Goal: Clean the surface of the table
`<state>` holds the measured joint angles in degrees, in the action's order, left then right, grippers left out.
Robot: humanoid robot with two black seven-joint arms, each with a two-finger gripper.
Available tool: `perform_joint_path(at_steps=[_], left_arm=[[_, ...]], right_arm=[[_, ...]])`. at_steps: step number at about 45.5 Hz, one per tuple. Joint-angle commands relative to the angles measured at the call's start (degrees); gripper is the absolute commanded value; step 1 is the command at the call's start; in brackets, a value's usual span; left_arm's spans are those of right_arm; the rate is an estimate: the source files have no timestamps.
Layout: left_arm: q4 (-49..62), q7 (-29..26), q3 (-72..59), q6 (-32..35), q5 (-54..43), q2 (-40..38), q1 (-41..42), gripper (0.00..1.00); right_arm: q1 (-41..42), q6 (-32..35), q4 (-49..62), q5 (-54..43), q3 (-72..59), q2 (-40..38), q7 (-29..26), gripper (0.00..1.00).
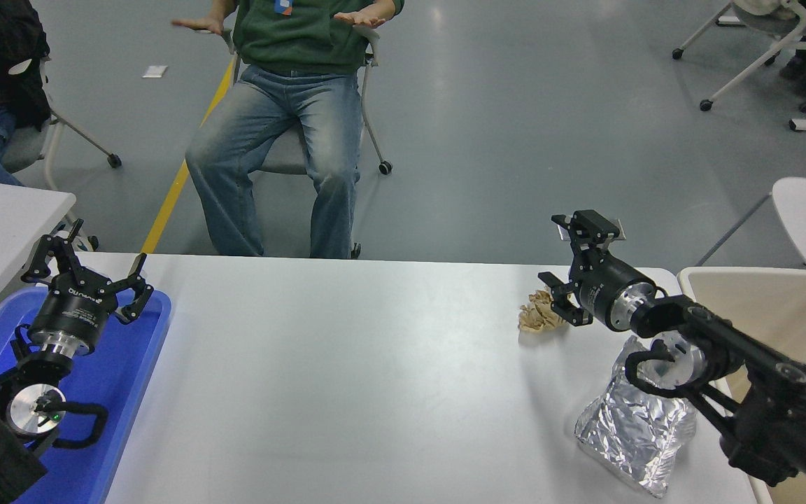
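My right gripper (pixel 571 269), jaws spread and empty, is still high up, approaching the crumpled tan paper wad (pixel 534 316) on the white table surface (pixel 347 378), seemingly lining up; next, descend and close.

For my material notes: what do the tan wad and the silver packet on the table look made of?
The tan wad looks like crumpled brown paper: matte, with soft irregular folds. The silver packet looks like foil or metallised film: shiny, with sharp creases catching light. Which of the two is unclear.
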<state>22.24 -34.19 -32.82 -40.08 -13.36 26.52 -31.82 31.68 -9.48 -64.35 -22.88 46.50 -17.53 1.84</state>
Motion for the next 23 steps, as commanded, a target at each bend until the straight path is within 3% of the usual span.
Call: perform_joint_path(at_steps=[1, 23], left_arm=[[0.0, 0.0, -0.05, 0.0, 0.0, 0.02, 0.0, 1.0], [0.0, 0.0, 0.04, 0.0, 0.0, 0.02, 0.0, 1.0]], right_arm=[[-3.03, 0.07, 1.34, 0.02, 8.25, 6.71, 2.11, 0.99], [-4.61, 0.16, 2.3, 0.02, 10.72, 9.88, 3.87, 0.98]])
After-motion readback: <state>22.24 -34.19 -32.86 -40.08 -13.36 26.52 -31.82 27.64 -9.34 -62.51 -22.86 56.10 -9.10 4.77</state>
